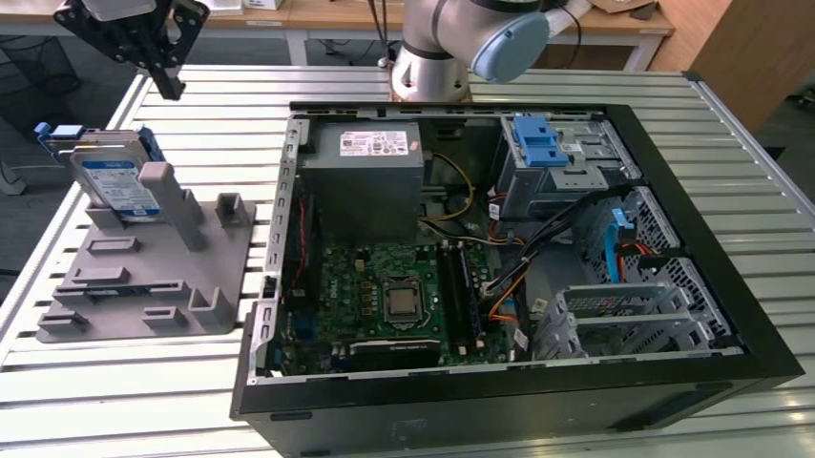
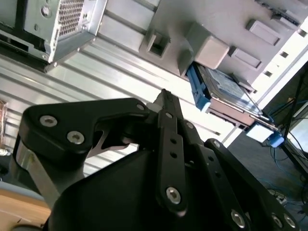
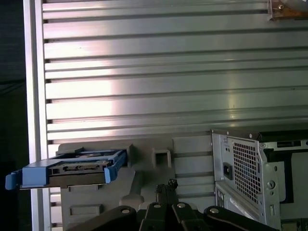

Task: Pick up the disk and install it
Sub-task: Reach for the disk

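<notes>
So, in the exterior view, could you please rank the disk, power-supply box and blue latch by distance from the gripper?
From the gripper:
1. Disk, in the grey stand.
2. Power-supply box, inside the case.
3. Blue latch, toward the exterior view's right.

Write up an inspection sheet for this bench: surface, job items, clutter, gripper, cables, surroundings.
Surface: slatted metal table, carrying a grey holder block and an open computer case.
Job's things: the disk stands tilted in the holder block on the exterior view's left, blue frame on, not yet in the case.
Clutter: a thin board in the holder block, boxes and papers on the desks behind.
Grippers: the gripper hangs above the table beyond the disk, apart from it, fingers shut and holding nothing.
Cables: orange, yellow and black wires run loose inside the case, beside the motherboard.
Surroundings: wooden desks behind the table.
</notes>
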Motion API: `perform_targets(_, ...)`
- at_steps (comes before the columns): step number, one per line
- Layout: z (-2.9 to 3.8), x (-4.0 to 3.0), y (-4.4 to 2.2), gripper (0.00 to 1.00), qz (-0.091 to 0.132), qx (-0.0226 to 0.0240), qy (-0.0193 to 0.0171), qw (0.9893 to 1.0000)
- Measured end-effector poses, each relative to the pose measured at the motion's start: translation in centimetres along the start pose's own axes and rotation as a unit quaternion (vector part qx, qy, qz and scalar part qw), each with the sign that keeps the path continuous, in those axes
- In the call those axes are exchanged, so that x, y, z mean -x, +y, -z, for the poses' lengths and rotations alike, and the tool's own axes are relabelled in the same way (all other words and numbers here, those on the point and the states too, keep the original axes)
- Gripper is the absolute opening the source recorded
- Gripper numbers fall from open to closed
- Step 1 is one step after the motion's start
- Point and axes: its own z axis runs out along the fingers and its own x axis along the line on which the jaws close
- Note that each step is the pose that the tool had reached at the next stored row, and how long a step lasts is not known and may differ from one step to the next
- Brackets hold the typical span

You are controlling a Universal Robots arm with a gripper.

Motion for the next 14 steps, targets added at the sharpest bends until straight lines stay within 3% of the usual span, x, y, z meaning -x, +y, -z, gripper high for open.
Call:
perform_targets(10, -0.13, -3.61, -0.02, 0.11, 0.000, -0.0002, 0.0018, 1.0000)
perform_targets(14, -0.13, -4.14, -0.05, 0.11, 0.000, -0.0001, 0.0017, 1.0000)
